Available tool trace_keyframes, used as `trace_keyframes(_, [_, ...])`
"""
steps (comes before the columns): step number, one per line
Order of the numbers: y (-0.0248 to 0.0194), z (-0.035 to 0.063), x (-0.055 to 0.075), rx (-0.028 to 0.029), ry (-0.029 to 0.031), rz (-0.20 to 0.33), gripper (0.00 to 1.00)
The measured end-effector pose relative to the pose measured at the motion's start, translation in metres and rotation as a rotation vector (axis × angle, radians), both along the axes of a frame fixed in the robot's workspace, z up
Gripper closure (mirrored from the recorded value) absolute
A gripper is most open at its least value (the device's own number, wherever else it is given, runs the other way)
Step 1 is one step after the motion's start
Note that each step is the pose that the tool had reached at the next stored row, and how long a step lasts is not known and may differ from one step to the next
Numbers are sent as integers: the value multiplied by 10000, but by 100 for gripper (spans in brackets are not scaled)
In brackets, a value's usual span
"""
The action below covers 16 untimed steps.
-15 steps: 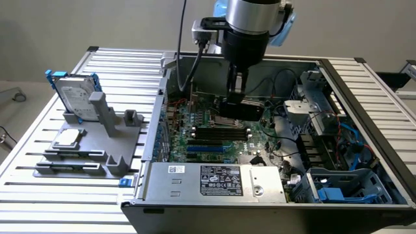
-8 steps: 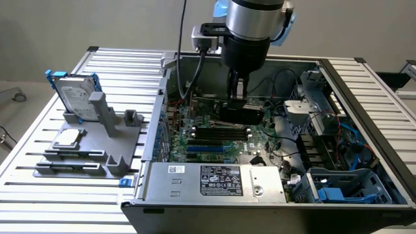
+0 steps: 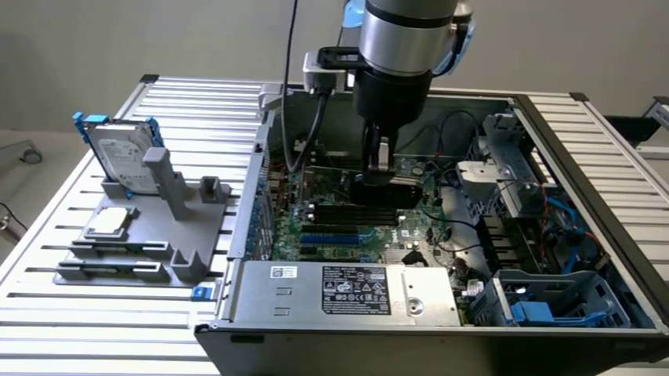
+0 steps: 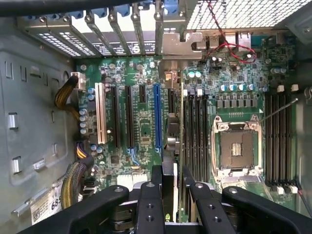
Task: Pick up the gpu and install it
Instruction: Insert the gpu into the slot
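1. Black fingers (image 4: pixel 148 204) of the hand (image 4: pixel 170 207) are clenched on the gpu (image 4: pixel 171 141), which the wrist view shows edge-on between them.
2. The gpu stands upright over the motherboard (image 4: pixel 141 126), between the long blue slot (image 4: pixel 157 117) and the bank of black memory slots (image 4: pixel 195 126). Its silver bracket (image 4: pixel 180 46) reaches the row of rear slot covers. Whether its lower edge sits in a slot cannot be told.
3. Beyond the memory slots lies the open processor socket (image 4: pixel 237 148), framed in silver.
4. In the exterior view, the arm (image 3: pixel 403 55) comes straight down into the open computer case (image 3: pixel 585 157), and the card's black cooler shows under the hand.
5. A silver power supply (image 3: pixel 345 290) with a white label takes up the left part of the case's near side in the exterior view.
6. The case takes up the middle of the slatted worktop (image 3: pixel 63 329) and reaches toward its edge on the exterior view's right.
7. Near the worktop's edge on the exterior view's left stands a grey holder (image 3: pixel 157 235), well apart from the hand. It carries a hard drive (image 3: pixel 121 157) upright in a blue frame and a small square processor chip (image 3: pixel 113 222) lying flat.
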<state>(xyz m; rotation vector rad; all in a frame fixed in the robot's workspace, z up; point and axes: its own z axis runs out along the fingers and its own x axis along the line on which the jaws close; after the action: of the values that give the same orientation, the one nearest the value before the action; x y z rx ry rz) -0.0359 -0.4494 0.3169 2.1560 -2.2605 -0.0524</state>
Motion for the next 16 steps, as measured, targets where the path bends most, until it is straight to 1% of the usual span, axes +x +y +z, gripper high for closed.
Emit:
trace_keyframes(3, [-30,-33,-45,-1,0,29,74])
trace_keyframes(10, [-113,-105,-97,2,0,153,74])
trace_keyframes(14, [-144,-176,-158,18,1,232,74])
trace_keyframes(16, [-158,-212,-179,38,0,296,74])
